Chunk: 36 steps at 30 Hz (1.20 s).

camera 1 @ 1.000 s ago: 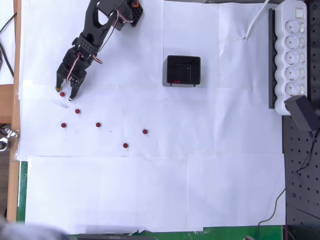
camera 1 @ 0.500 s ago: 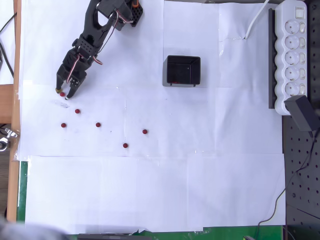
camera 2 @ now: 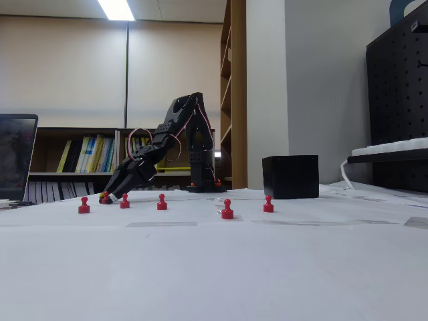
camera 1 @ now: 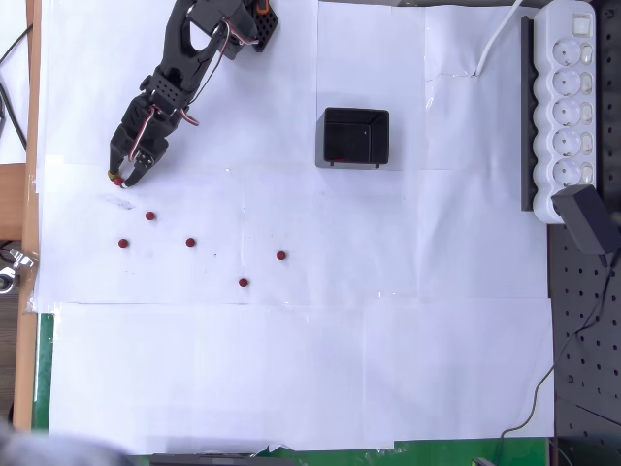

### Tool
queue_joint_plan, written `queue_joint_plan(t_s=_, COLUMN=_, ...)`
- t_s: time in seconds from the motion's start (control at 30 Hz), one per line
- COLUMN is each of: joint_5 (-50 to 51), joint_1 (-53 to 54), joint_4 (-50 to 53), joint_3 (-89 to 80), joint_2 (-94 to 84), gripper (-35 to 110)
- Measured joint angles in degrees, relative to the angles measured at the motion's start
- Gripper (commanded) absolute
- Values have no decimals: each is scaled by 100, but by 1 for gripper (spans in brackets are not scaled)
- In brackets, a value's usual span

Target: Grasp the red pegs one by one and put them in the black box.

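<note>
One red peg is pinched in the closed gripper, five red pegs are left nearby, the black box well beyond.

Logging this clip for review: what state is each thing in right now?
gripper: low at the paper, shut on a red peg.
gripped red peg: pinched between the fingertips.
five loose red pegs: standing on the paper, apart.
black box: open-topped, upright, away from the arm.

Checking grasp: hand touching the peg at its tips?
Touching. Overhead view: the hand has its tips closed around a red peg, no gap visible.
</note>
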State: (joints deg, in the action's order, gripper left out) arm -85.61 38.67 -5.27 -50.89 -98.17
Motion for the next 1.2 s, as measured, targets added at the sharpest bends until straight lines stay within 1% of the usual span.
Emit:
queue_joint_plan(t_s=0.1, joint_5=0, joint_1=-123, joint_4=976, joint_3=9, joint_2=501, gripper=0)
queue_joint_plan(t_s=0.17, joint_5=-35, joint_1=-290, joint_4=1960, joint_3=-176, joint_2=932, gripper=0)
queue_joint_plan(t_s=0.33, joint_5=-237, joint_1=-853, joint_4=5361, joint_3=-1327, joint_2=1854, gripper=0)
queue_joint_plan(t_s=0.43, joint_5=-431, joint_1=-1450, joint_4=7523, joint_3=-2514, joint_2=2021, gripper=0)
queue_joint_plan(t_s=0.5, joint_5=-756, joint_1=-2004, joint_4=8991, joint_3=-3278, joint_2=2048, gripper=0)
queue_joint_plan(t_s=0.53, joint_5=-984, joint_1=-2312, joint_4=9633, joint_3=-3551, joint_2=2127, gripper=0)
queue_joint_plan(t_s=0.6, joint_5=-1529, joint_1=-3023, joint_4=10327, joint_3=-4008, joint_2=2259, gripper=0)
queue_joint_plan(t_s=0.7, joint_5=-2364, joint_1=-4210, joint_4=10652, joint_3=-4544, joint_2=2285, gripper=0)
queue_joint_plan(t_s=0.83, joint_5=-3445, joint_1=-5915, joint_4=10617, joint_3=-5124, joint_2=2259, gripper=0)
queue_joint_plan(t_s=0.97, joint_5=-4403, joint_1=-7400, joint_4=10336, joint_3=-5678, joint_2=1731, gripper=0)
queue_joint_plan(t_s=1.07, joint_5=-4816, joint_1=-8139, joint_4=10090, joint_3=-5766, joint_2=1274, gripper=0)
queue_joint_plan(t_s=1.2, joint_5=-5063, joint_1=-8455, joint_4=9580, joint_3=-5651, joint_2=729, gripper=0)
